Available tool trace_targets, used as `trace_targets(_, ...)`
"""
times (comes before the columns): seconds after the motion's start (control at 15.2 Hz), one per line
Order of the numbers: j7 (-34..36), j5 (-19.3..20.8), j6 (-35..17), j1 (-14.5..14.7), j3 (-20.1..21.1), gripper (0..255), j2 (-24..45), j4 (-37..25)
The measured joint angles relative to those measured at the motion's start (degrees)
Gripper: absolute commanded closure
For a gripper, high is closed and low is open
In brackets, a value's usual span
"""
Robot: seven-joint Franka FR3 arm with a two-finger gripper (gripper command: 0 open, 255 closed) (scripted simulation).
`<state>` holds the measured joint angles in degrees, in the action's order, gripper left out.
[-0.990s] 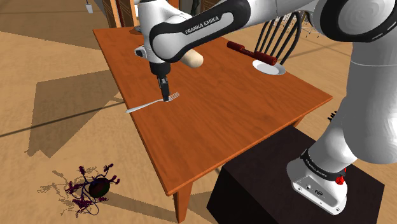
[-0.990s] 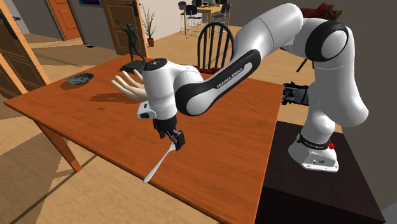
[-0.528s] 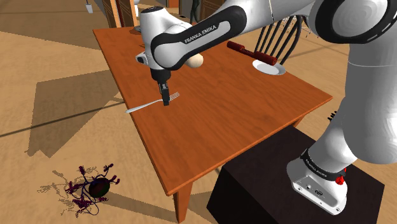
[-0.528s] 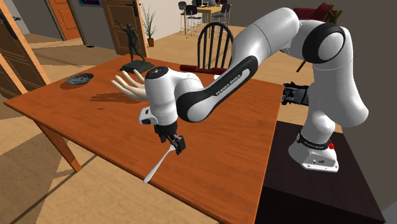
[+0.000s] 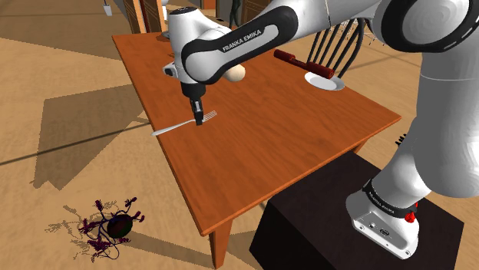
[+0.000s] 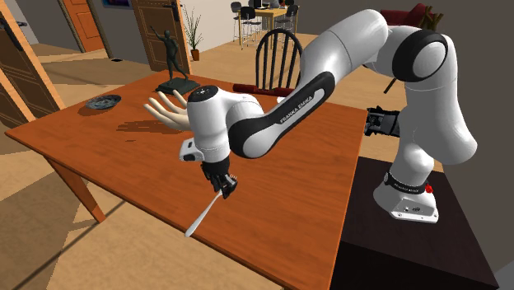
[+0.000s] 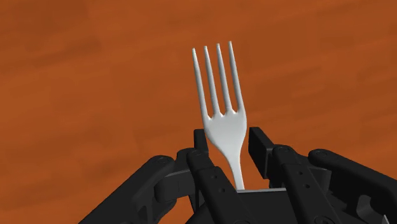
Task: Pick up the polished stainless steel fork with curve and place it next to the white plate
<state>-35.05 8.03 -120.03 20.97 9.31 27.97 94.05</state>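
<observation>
The gripper [image 7: 229,141] is open around the neck of the fork [image 7: 221,118]. The fork lies at the table [image 5: 253,146] edge with its handle overhanging. In the shoulder view, the white plate [image 5: 325,83] sits well apart, at two o'clock from the fork.

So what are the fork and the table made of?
The fork is drawn plain pale grey-white and smooth, with soft shading and no mirror shine, so it could be metal or plastic. The table looks like wood: reddish-brown, with faint grain streaks and a smooth, low-gloss top.
</observation>
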Motion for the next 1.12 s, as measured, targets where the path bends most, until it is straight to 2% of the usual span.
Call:
trace_targets(0.53,-0.04,0.02,0.18,-0.11,-0.1,255,-0.08,-0.11)
trace_targets(1.12,-0.5,-0.56,5.58,-0.12,0.18,255,-2.34,-3.2)
